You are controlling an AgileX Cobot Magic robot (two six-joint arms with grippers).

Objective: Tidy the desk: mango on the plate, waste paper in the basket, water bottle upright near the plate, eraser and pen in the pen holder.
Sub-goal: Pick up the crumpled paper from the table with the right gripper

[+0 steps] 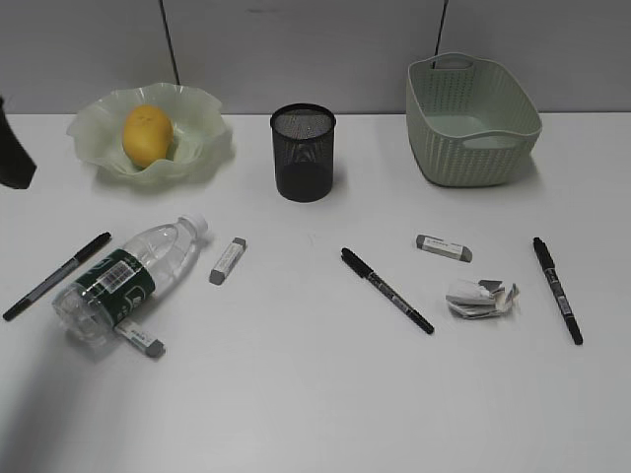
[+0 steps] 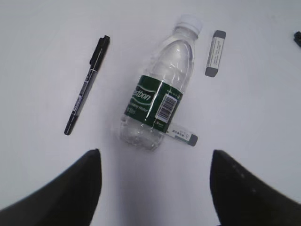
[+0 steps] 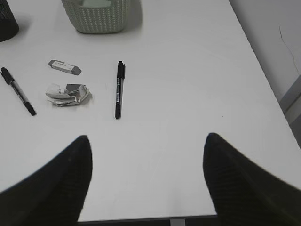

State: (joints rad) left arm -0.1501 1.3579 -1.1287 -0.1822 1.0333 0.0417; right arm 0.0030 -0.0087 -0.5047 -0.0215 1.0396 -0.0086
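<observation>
Desk [image 1: 315,394]: plain white top, nr edge bare. Mid zone, L to R: pen [image 1: 56,276], water bottle [image 1: 128,278] lying on its side over an eraser [image 1: 141,340], 2nd eraser [image 1: 227,260], pen [image 1: 386,290], eraser [image 1: 444,247], waste paper [image 1: 480,298], pen [image 1: 557,289]. Far row: mango [image 1: 147,134] in plate [image 1: 202,108], pen holder [image 1: 303,153], basket [image 1: 471,120]. Grey wall panels behind. Left gripper [image 2: 155,188] and right gripper [image 3: 146,181]: jaws spread, nothing held.
</observation>
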